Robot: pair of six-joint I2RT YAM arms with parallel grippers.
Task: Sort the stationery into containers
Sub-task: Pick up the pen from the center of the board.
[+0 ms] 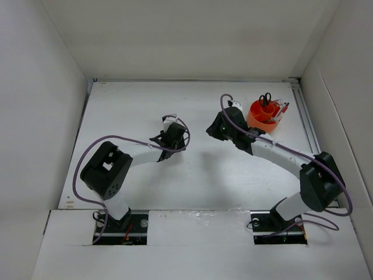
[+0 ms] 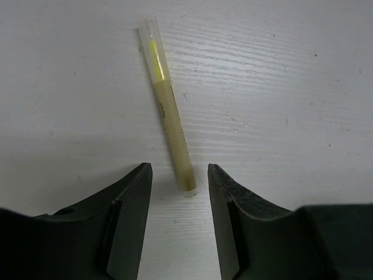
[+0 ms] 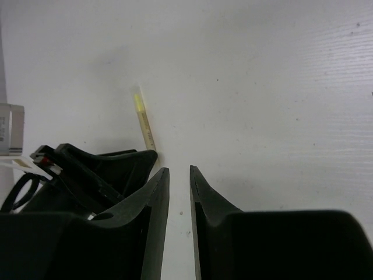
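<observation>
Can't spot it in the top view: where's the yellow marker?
In the left wrist view, the yellow marker lies flat on the table, its near end between the left gripper's open fingertips, touching neither.

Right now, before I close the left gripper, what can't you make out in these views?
- Left wrist: print on the marker barrel is too small to read.
- Top external: marker hidden beneath the left gripper; which organiser compartments hold the scissors and pens is too small to tell.
- Right wrist: marker's near end hidden behind the left gripper.
</observation>
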